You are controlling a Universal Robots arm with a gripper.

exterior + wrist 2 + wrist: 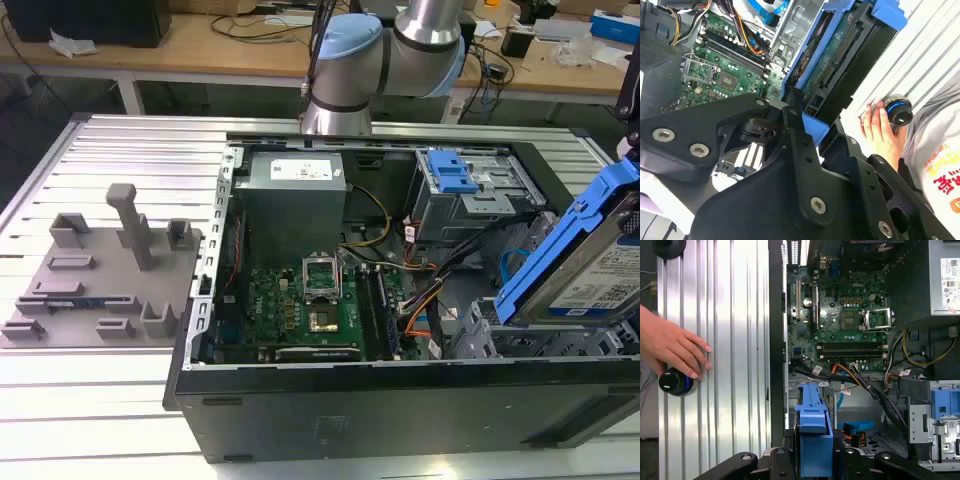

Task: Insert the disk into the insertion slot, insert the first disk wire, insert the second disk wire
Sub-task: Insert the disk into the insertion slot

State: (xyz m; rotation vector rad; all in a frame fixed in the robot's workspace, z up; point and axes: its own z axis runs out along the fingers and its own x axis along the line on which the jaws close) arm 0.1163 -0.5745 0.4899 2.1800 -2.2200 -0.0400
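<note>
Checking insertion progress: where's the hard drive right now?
In the exterior view the hard drive hangs tilted at that view's right edge, over the low grey cage inside the computer case, clamped in the gripper.

Setting: robotics lab or test workshop. Evidence:
- Work surface is a ribbed aluminium profile table (110, 390).
- An opened desktop computer case (400, 425) lies on it, circuit board exposed.
- A grey fixture plate (100, 275) with pegs and holders sits beside the case.
- A jointed robot arm (390, 45) stands behind.
- Wooden benches (230, 45) at the back carry loose cables (262, 22).
- A person's hand (672, 347) rests by a round control knob (672, 381) on the table
</note>
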